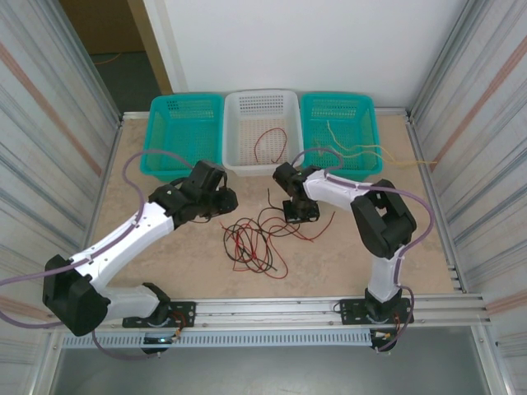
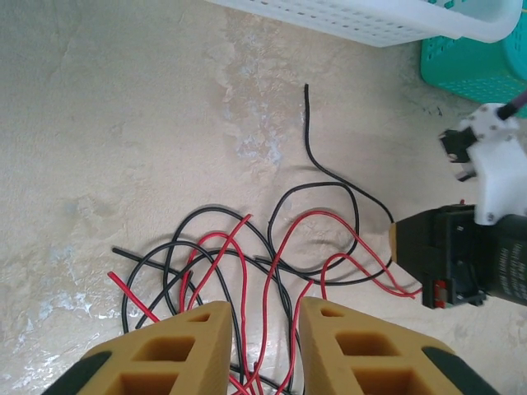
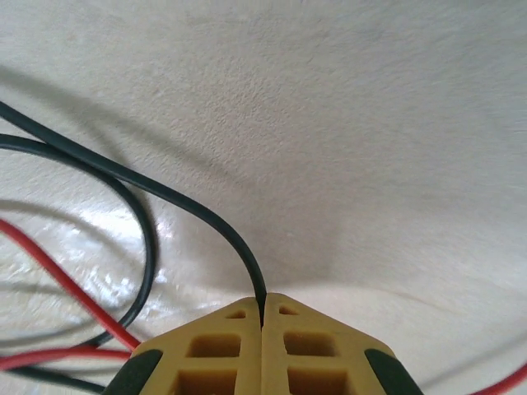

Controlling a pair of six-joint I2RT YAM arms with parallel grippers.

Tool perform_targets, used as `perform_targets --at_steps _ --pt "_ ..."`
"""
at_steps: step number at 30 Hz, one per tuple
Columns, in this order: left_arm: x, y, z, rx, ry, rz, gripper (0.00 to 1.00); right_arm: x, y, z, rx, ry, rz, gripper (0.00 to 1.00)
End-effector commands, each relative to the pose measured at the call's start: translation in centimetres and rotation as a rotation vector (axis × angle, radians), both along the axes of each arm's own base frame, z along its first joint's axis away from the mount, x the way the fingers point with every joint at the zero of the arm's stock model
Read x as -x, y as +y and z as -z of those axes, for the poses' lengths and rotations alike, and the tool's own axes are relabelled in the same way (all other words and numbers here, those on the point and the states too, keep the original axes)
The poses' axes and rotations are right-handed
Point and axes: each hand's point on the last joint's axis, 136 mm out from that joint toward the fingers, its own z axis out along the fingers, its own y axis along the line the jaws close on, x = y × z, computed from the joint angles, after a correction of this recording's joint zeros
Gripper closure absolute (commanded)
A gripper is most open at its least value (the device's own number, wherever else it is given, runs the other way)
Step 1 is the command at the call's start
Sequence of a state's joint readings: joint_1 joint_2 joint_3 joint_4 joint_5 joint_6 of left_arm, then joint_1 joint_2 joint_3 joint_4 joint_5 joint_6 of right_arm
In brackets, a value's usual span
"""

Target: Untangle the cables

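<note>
Several red and black cables (image 1: pixel 251 239) are lying knotted in the middle of the top view, on the bench (image 1: pixel 329 263). The right fingers (image 3: pixel 222 350) are pinching shut on one black cable (image 3: pixel 206 218) at the bottom centre of the right wrist view. They are gripping it where it runs free of the knot, probably so that it can be drawn out alone.

The left fingers (image 2: pixel 181 346) are hanging narrowly parted at the bottom of the left wrist view, gripping nothing. Strands are passing beneath their gap, so they are likely poised to pin the pile down.

Along the top of the top view, the white basket (image 1: pixel 247 167) is holding a red cable (image 1: pixel 265 144). The teal basket (image 1: pixel 339 103) at the upper right is holding pale yellow cables (image 1: pixel 354 150), which suggests sorting by colour.
</note>
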State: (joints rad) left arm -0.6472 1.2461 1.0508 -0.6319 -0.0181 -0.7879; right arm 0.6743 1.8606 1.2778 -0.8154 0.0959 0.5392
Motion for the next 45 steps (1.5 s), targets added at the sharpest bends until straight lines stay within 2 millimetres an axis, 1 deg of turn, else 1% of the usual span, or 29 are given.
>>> perform_targets --at_steps 1,3,5,6,8,9,11,14,16,19,21,23,26,28,30,33,35,37,41,45 --pt "-0.3 -0.2 -1.7 0.036 -0.052 0.029 0.71 -1.3 0.8 -7.4 -0.019 -0.205 -0.047 1.00" --pt "-0.5 -0.8 -2.7 0.075 -0.081 0.048 0.69 -1.6 1.7 -11.1 -0.041 -0.303 -0.087 1.00" --pt "-0.8 -1.3 -4.1 0.133 -0.124 0.074 0.67 -1.7 2.5 -15.0 -0.069 -0.401 -0.124 1.00" --pt "-0.9 -1.5 -4.8 0.157 -0.144 0.083 0.66 -1.7 2.8 -16.5 -0.082 -0.442 -0.136 1.00" --pt "-1.1 -2.0 -6.6 0.216 -0.199 0.111 0.62 -1.7 3.2 -19.8 -0.115 -0.523 -0.154 1.00" --pt "-1.1 -2.2 -7.4 0.241 -0.219 0.124 0.60 -1.7 3.5 -21.2 -0.136 -0.552 -0.161 1.00" --pt "-1.0 -3.1 -9.7 0.311 -0.283 0.176 0.54 -1.5 3.9 -24.2 -0.191 -0.618 -0.181 1.00" --pt "-0.4 -4.5 -13.2 0.414 -0.378 0.269 0.45 -1.3 4.5 -27.6 -0.268 -0.692 -0.190 1.00" --pt "-0.2 -4.9 -15.3 0.455 -0.440 0.302 0.41 -1.2 4.9 -29.7 -0.324 -0.729 -0.199 1.00" --pt "-0.1 -5.7 -17.2 0.490 -0.499 0.358 0.40 -1.2 5.5 -32.3 -0.404 -0.768 -0.194 1.00" --pt "-0.1 -6.5 -17.5 0.518 -0.509 0.390 0.40 -1.2 5.9 -34.0 -0.459 -0.785 -0.189 1.00" --pt "-0.1 -7.5 -17.4 0.552 -0.508 0.424 0.40 -1.1 6.5 -35.2 -0.509 -0.791 -0.185 1.00" --pt "0.4 -9.4 -17.3 0.587 -0.528 0.480 0.40 -1.1 7.1 -37.1 -0.594 -0.804 -0.168 1.00" --pt "0.9 -10.6 -17.1 0.588 -0.547 0.516 0.39 -1.1 7.3 -38.2 -0.655 -0.806 -0.153 1.00" --pt "0.9 -11.4 -16.9 0.591 -0.546 0.531 0.39 -1.2 7.6 -39.2 -0.710 -0.805 -0.140 1.00" --pt "0.4 -12.0 -16.5 0.591 -0.534 0.526 0.40 -1.3 7.7 -40.3 -0.770 -0.808 -0.124 1.00" --pt "0.0 -12.2 -16.3 0.577 -0.527 0.523 0.43 -1.4 7.8 -40.6 -0.794 -0.802 -0.113 1.00" --pt "-0.3 -12.5 -16.2 0.571 -0.523 0.528 0.48 -1.4 7.7 -40.7 -0.813 -0.795 -0.104 1.00" --pt "-0.5 -12.8 -16.0 0.555 -0.511 0.531 0.65 -1.6 7.4 -40.7 -0.828 -0.790 -0.084 1.00" --pt "-0.8 -12.9 -15.9 0.553 -0.500 0.519 0.87 -1.7 7.1 -40.5 -0.850 -0.778 -0.069 1.00"
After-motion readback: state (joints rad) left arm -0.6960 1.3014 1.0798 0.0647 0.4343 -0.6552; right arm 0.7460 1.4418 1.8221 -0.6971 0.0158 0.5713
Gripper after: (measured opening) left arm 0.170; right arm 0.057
